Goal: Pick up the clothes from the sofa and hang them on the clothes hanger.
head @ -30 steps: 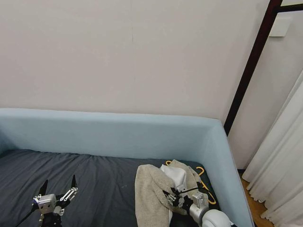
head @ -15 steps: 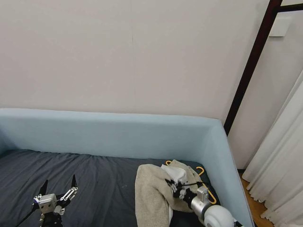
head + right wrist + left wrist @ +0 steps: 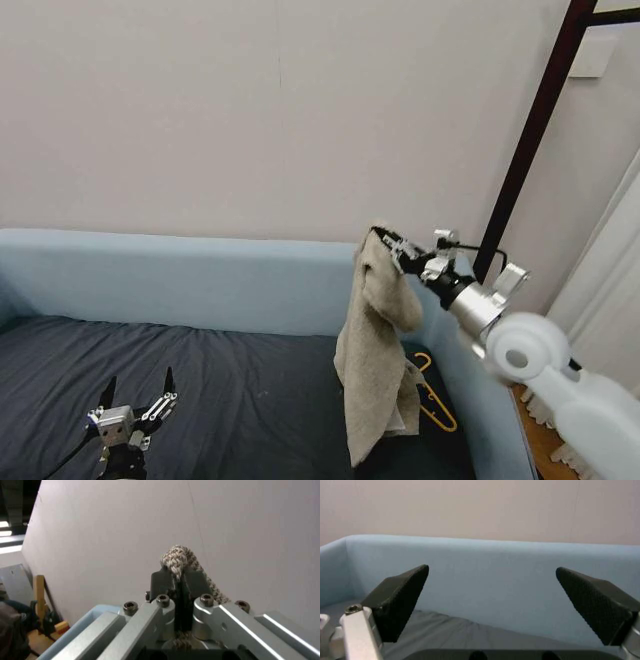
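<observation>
**Head view.** Since half a second ago the right gripper [image 3: 386, 240] has risen from the seat at lower centre to just right of frame centre, level with the top of the backrest. It has carried the beige knitted garment [image 3: 375, 360] up with it. The left gripper [image 3: 138, 388] has barely shifted.
- The right fingers are pinched on a top fold of the garment. It hangs free in one long drape to lower centre-right.
- Its hem is near or just touching the dark grey seat cushion [image 3: 220, 385]; cannot tell which.
- The light blue upholstered sofa [image 3: 200, 285] spans the lower half.
- An orange wire hanger [image 3: 437, 402] lies on the seat at lower right, partly behind the drape.
- A dark upright pole [image 3: 530, 140] runs down the upper right.
- The left gripper sits at lower left over the cushion, fingers spread wide, holding nothing.

**Left wrist view.** The black ribbed pads [image 3: 400, 596] stand far apart with the sofa backrest showing between them. Nothing is gripped.

**Right wrist view.** The fingers are closed tight on a twisted bunch of the garment [image 3: 176, 557], which pokes out past the tips.

**Handling (judged).**
- The knit looks soft, limp and light. It folds under its own weight and will likely swing.
- The loose weave could snag, or creep out of a small pinch.
- The present hold is a narrow bunch at one edge. A hold at the collar or shoulder would likely drape more evenly over a hanger.
</observation>
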